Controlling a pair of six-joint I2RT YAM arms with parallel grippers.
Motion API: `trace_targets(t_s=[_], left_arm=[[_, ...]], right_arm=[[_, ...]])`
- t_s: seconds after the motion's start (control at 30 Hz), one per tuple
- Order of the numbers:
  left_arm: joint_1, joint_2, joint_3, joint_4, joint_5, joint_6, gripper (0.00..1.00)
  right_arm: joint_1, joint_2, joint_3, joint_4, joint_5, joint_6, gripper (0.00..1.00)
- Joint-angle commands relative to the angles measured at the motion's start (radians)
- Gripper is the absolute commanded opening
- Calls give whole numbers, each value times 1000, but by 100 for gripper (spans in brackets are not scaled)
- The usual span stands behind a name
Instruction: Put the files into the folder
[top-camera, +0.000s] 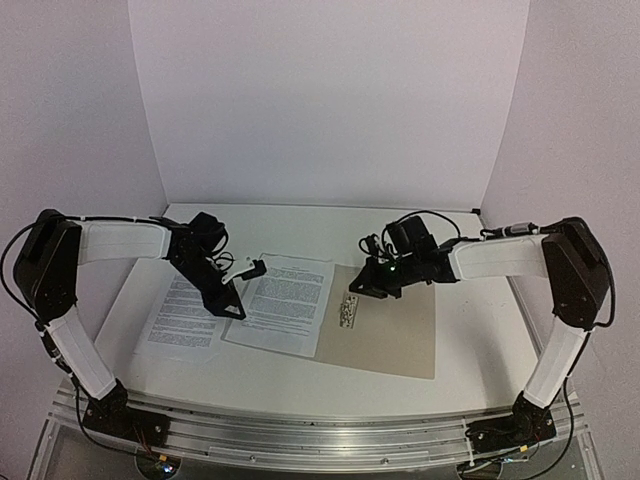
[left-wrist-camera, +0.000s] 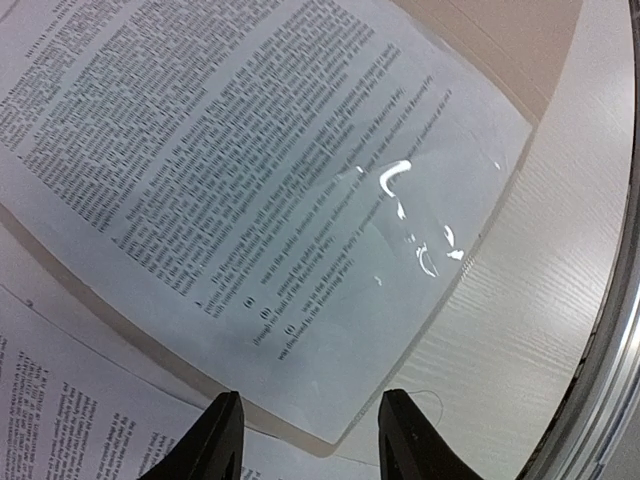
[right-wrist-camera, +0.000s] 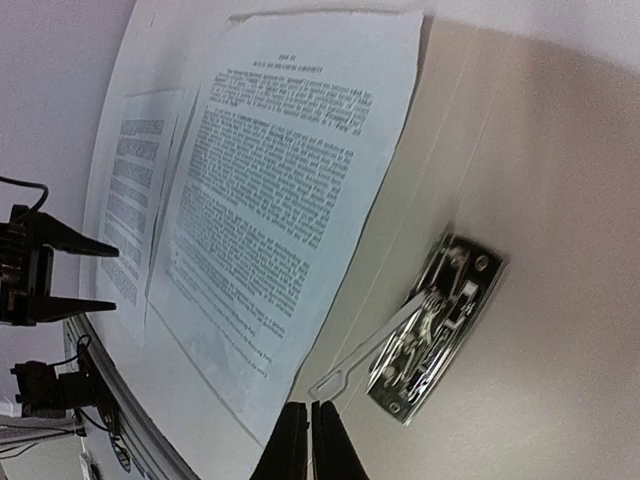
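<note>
Two files lie on the table. One sheet (top-camera: 185, 310) is at the left. The other sheet (top-camera: 282, 300) overlaps the left part of the open tan folder (top-camera: 395, 335). My left gripper (left-wrist-camera: 315, 445) hovers open over this sheet's (left-wrist-camera: 250, 170) near corner, and nothing is between its fingers (left-wrist-camera: 215, 445). The folder's metal clip (right-wrist-camera: 435, 325) has its lever (right-wrist-camera: 370, 355) raised. My right gripper (right-wrist-camera: 308, 440) is shut and empty, its tips just short of the lever's end. In the top view it (top-camera: 358, 287) hangs above the clip (top-camera: 348, 312).
The white table (left-wrist-camera: 545, 300) shows past the sheet's corner, with its metal front rail (top-camera: 320, 435) near the arm bases. White walls close in the back and sides. My left gripper's fingers (right-wrist-camera: 60, 270) show at the left of the right wrist view.
</note>
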Motion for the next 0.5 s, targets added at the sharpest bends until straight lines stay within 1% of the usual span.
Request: trace_targets(t_s=[0.0,0.07,0.13,0.27,0.4,0.47], left_arm=[[3,-54,-94,43,19,234,49],[-2,-53,-120,74,5,259,51],[-19,-49,-155,115,-26,259,52],[-78,-43,-225,177,-87,228,52],[-136,-59,-281,204,-108,206,52],[-147,-60,-294,204,-107,198,52]], right_arm=[[42,-54,-98,63,-35,86,3],[67,-47,-146,131,-49,130,1],[82,-36,-163,154,-45,153,0],[84,-29,-175,175,-35,167,0],[84,15,-165,211,-49,174,0],[85,42,-158,238,-56,186,0]])
